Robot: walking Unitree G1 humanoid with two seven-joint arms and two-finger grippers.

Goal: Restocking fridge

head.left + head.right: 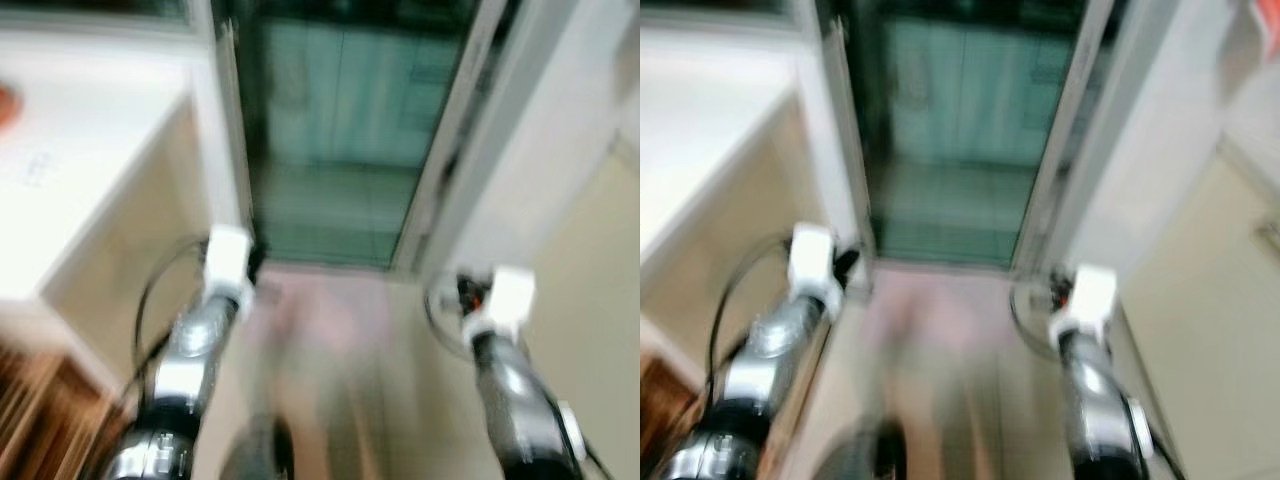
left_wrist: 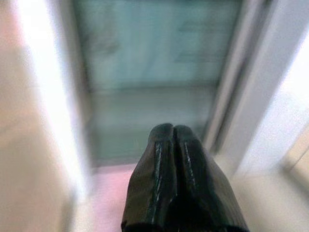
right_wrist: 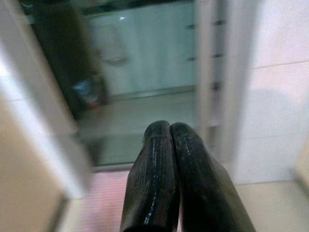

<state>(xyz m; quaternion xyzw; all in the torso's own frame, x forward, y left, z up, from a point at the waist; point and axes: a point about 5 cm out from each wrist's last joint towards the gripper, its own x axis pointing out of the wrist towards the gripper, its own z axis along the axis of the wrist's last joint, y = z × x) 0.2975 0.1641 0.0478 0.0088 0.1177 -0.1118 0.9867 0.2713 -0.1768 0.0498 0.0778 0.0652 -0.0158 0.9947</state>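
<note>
While the head views are smeared by motion blur, a narrow doorway point(image 1: 335, 150) is seen straight ahead, framed by a pale door frame point(image 1: 228, 130) on the robot's left and a white wall point(image 1: 560, 170) on its right. Beyond it a dim, greenish room with pale cabinet fronts point(image 3: 145, 53) is made out; whether any of these is the fridge cannot be told, and no goods for restocking are carried. Both arms are held forward and low. The left gripper point(image 2: 172, 133) is shown with its jaws pressed together and empty; the right gripper point(image 3: 169, 128) is likewise closed on nothing. A white tabletop point(image 1: 80, 150) lies just beside the left arm, and a pinkish mat point(image 1: 320, 310) is laid on the floor before the threshold.

Risks are judged as follows. The opening is tight, so a drift to either side could bring a forearm against the frame or the tabletop edge. The mat's edge and the threshold could catch a foot. Blurred views could also let the heading error go uncorrected.
</note>
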